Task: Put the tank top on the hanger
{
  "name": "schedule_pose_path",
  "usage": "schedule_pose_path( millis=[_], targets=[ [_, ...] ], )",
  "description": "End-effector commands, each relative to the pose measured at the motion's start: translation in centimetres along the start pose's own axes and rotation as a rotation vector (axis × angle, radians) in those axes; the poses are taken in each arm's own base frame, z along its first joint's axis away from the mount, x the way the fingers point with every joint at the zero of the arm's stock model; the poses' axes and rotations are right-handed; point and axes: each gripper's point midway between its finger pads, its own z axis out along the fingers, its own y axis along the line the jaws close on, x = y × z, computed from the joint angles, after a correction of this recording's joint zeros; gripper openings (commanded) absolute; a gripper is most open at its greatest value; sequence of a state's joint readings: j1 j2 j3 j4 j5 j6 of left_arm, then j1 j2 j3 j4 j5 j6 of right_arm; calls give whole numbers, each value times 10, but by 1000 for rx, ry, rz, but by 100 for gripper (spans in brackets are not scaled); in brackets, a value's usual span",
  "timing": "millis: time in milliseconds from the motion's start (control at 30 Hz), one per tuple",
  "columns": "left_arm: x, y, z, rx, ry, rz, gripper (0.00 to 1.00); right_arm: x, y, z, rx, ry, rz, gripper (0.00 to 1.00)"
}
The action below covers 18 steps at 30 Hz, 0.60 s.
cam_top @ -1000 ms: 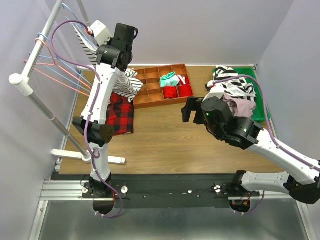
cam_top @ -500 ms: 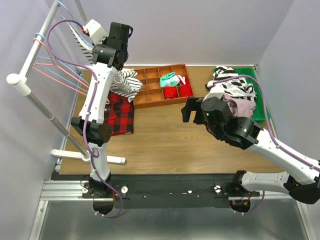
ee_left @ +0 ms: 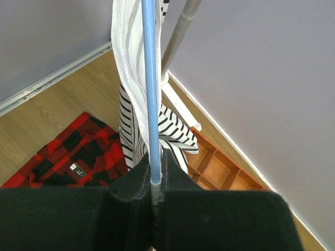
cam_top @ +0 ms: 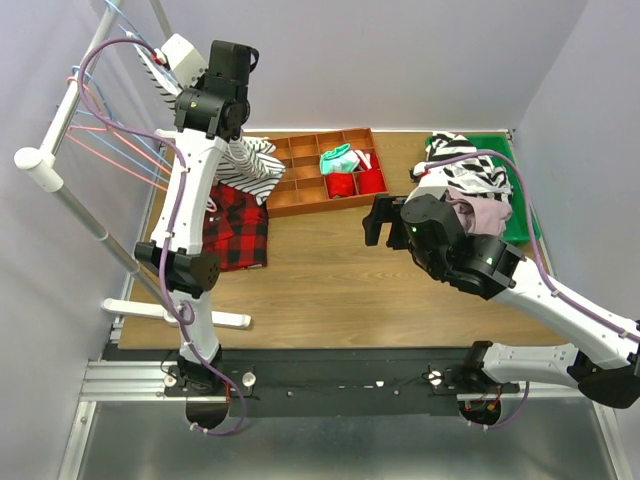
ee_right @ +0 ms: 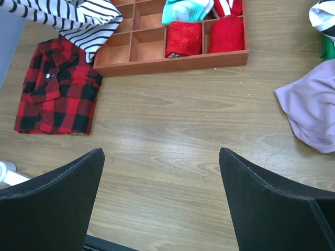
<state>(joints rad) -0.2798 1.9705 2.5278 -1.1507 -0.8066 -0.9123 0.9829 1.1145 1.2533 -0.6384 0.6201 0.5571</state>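
Note:
My left gripper (ee_left: 155, 163) is shut on the straight wire of the light-blue hanger (ee_left: 150, 78). The tank top (ee_left: 127, 73), white with thin black stripes, hangs on that wire and trails down toward the floor. In the top view the left gripper (cam_top: 170, 60) is raised high at the back left next to the rack, the hanger's wire (cam_top: 118, 14) shows above it, and the tank top (cam_top: 250, 165) drapes below the arm. My right gripper (ee_right: 162, 193) is open and empty above bare wood, and in the top view it (cam_top: 380, 220) is at mid-table.
A white clothes rack (cam_top: 70, 100) at the left carries pink-red and blue hangers (cam_top: 100, 155). A red-black plaid shirt (cam_top: 235, 225) lies below it. A wooden divided tray (cam_top: 300, 190) holds small clothes. A broad-striped garment (cam_top: 470, 170) and a lilac one (cam_top: 480, 215) lie at the right.
My left arm has risen and moved left toward the rack, carrying the hanger and tank top with it. The right arm has not moved.

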Motion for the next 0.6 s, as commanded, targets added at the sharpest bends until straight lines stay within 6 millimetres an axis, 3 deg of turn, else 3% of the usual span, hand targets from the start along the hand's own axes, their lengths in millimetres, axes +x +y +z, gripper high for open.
schedule_pose_path(
  millis=[0,567],
  targets=[
    [-41,2,-20,39,-74,-99,0,6,-2,-1,2,6,-2,98],
    [-7,-4,10,31,26,-95,0,10,-5,-2,5,10,-3,98]
  ],
)
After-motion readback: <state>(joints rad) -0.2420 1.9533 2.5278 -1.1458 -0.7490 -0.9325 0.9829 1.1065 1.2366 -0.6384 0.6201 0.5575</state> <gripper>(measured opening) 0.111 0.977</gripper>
